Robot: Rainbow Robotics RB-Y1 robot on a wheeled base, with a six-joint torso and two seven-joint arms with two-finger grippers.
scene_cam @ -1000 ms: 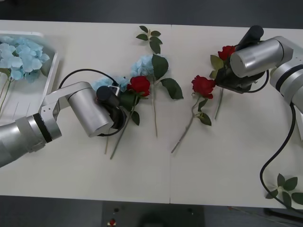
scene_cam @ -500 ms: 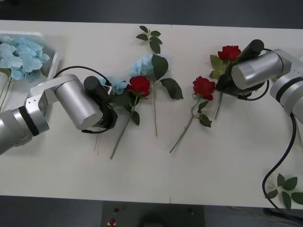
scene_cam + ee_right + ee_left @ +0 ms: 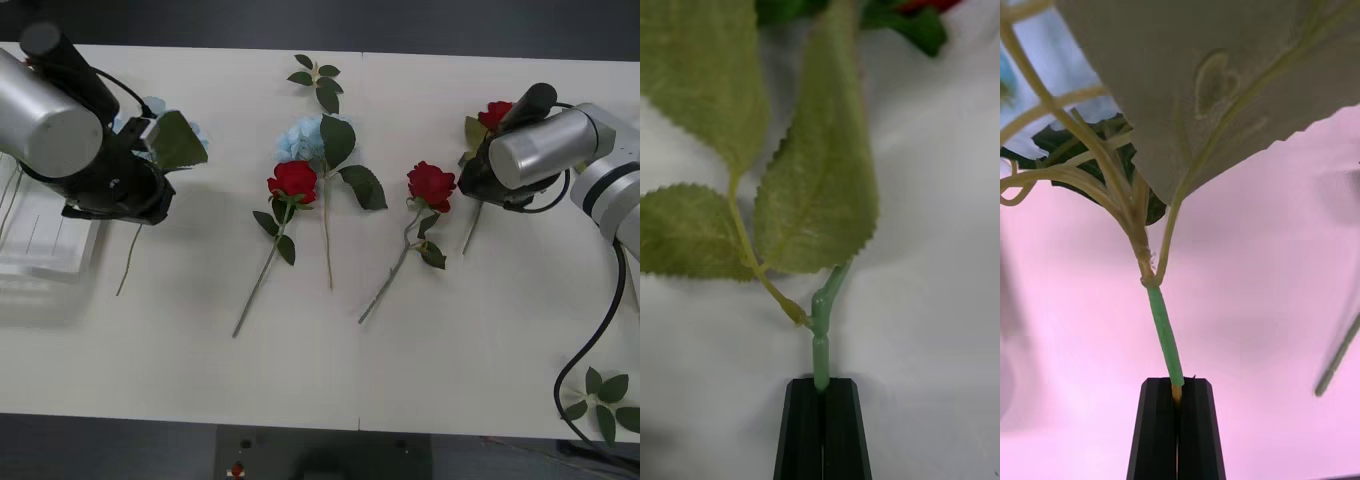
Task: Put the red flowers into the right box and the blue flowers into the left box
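Two claws each pinch a stem. At far left, the left claw (image 3: 1178,390) is clamped on a blue flower (image 3: 170,135) beside the left box (image 3: 50,255). At far right, the right claw (image 3: 822,390) is clamped on a red rose (image 3: 492,114). Between them on the worktop (image 3: 320,370) lie two more red roses (image 3: 294,181) and another blue flower (image 3: 303,137).

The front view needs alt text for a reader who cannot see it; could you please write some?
The left pincer carries a blue flower by its stem beside the left box, while the right pincer grips a red rose. Between them two more red roses and another blue flower lie on the white table.
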